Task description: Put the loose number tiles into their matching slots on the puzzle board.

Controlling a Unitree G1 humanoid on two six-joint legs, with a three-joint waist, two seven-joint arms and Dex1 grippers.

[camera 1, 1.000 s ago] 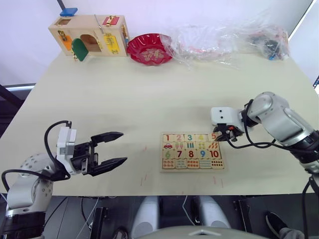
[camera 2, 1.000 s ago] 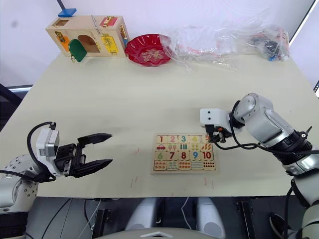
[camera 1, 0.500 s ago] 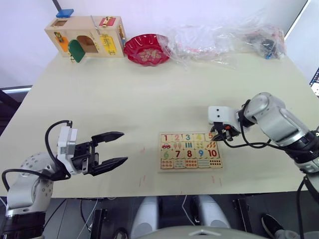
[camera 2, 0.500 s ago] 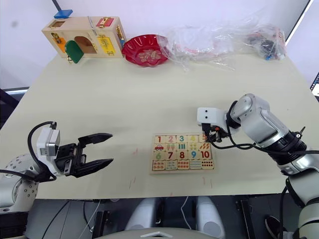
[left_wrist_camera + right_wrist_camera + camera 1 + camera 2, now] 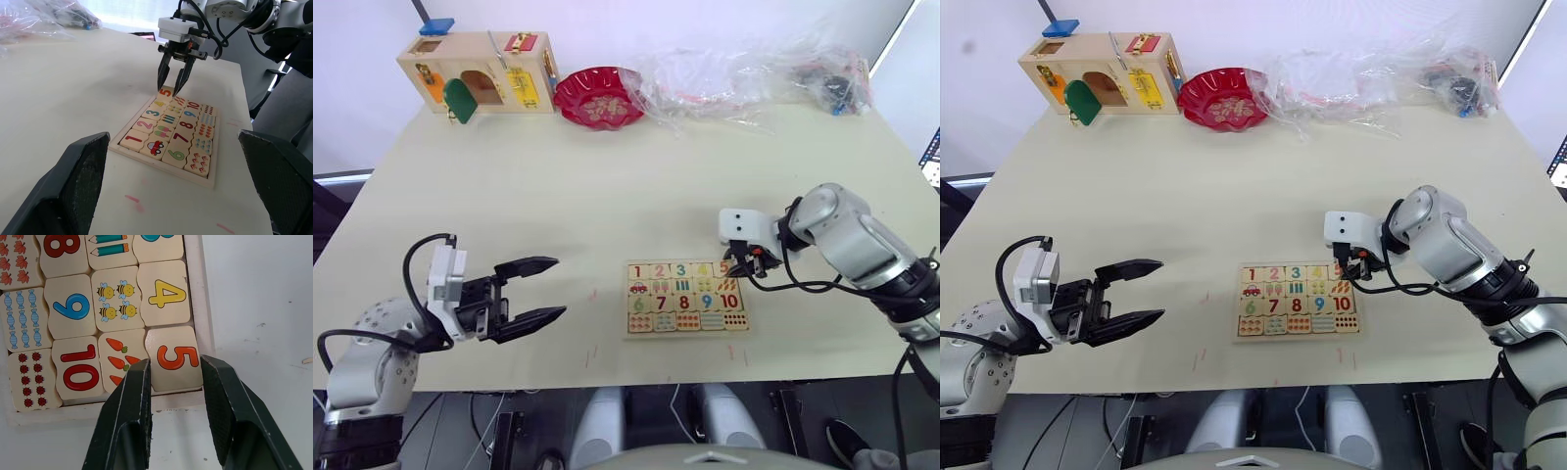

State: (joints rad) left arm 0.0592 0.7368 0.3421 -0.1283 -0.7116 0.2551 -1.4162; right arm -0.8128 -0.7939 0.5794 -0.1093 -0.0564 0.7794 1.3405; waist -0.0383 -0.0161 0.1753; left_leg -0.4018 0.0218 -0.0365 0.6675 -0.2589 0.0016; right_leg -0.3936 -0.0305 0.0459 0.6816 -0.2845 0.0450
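Observation:
The puzzle board [image 5: 627, 299] lies near the table's front edge, right of centre. Its top row reads 1 [image 5: 639, 270], 2, 3, 4 [image 5: 703, 268] and 5. My right gripper [image 5: 173, 363] stands over the board's far right corner. Its fingers [image 5: 160, 78] press on two opposite edges of the orange 5 tile [image 5: 177, 357]. That tile sits slightly raised at the slot beside the 4. Well to the left of the board, above the table, my left gripper [image 5: 558, 287] is open with nothing between its fingers.
A wooden latch box [image 5: 475, 70], a red bowl [image 5: 600, 95] and crumpled clear plastic bags [image 5: 754, 73] line the table's far edge. The rows of tiles 6-10, pictures and dots fill the board below the top row.
The whole view has shifted slightly. My right gripper with the 5 tile has edged a little inward over the board's corner. The left gripper has not moved.

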